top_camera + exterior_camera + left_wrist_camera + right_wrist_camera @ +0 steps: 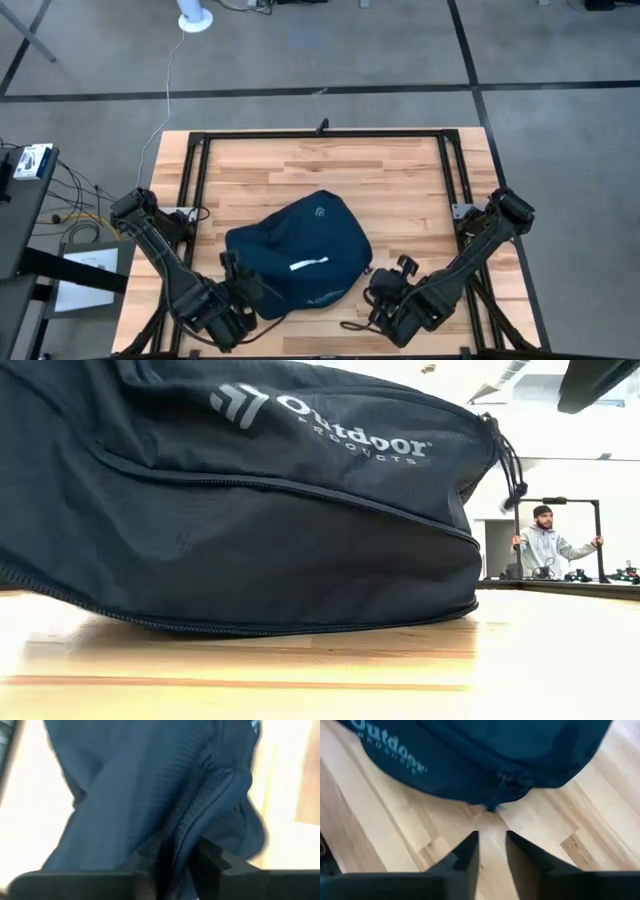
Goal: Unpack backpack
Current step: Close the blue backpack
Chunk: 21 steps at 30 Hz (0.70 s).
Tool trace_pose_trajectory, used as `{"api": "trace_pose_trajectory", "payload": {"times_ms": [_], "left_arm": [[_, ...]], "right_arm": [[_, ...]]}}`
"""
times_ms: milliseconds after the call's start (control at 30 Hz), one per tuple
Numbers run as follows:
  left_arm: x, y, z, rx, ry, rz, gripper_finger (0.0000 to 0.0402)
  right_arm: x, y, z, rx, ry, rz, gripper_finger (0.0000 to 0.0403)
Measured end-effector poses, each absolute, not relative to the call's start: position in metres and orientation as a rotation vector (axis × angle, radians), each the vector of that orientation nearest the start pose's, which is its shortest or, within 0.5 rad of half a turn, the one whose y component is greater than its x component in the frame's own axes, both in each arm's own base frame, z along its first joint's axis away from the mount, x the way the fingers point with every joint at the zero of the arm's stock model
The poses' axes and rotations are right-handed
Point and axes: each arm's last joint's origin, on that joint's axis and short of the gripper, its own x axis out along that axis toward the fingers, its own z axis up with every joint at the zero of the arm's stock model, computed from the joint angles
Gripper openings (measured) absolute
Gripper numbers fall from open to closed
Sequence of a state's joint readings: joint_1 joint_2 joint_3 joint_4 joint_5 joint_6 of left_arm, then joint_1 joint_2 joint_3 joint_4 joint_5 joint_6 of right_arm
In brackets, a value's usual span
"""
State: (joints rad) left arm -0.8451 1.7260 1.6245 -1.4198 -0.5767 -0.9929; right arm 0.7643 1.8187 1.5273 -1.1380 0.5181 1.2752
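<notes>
The dark navy backpack [300, 255] lies on its side in the middle of the wooden table, white stripe and logo up; its bulging lower side rests on the wood [300, 575]. My left gripper [243, 283] is at its near left side, shut on its fabric. My right gripper [492, 837] stands a little open just off the bag's near right corner, its fingers slanting down and pointing at the zipper pull [495, 805], with only bare wood between them. My left gripper pinches a raised fold of the backpack's fabric [182, 845] between its two fingers, on the bag's near left side. The fingers [212, 862] come at it roughly level from the table's near left. The bag stays resting on the table.
A black frame rail [200, 150] runs around the tabletop. A black cord [355, 325] lies near the front edge by my right arm. Bare wood lies on the far side of the bag. A person [545, 545] stands far off in the room.
</notes>
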Motion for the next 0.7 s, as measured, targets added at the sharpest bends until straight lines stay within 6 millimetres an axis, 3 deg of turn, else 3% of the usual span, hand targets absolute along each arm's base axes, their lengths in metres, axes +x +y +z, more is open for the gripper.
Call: {"api": "trace_pose_trajectory", "payload": {"times_ms": [200,367,567,700], "left_arm": [[0.228,-0.237,0.308,0.028,1.075,0.198,0.0149],[0.222,-0.249,0.322,0.049,1.040,0.079,0.0177],[0.205,-0.251,0.358,0.080,0.680,0.192,0.0159],[0.183,-0.246,0.370,0.055,0.410,0.350,0.0108]], "right_arm": [[0.266,0.247,0.289,0.269,1.018,-0.320,0.0198],[0.272,0.251,0.324,0.223,0.908,-0.223,0.0219],[0.282,0.242,0.342,0.126,0.763,-0.272,0.0192],[0.297,0.222,0.336,0.099,0.702,-0.400,0.0107]]}}
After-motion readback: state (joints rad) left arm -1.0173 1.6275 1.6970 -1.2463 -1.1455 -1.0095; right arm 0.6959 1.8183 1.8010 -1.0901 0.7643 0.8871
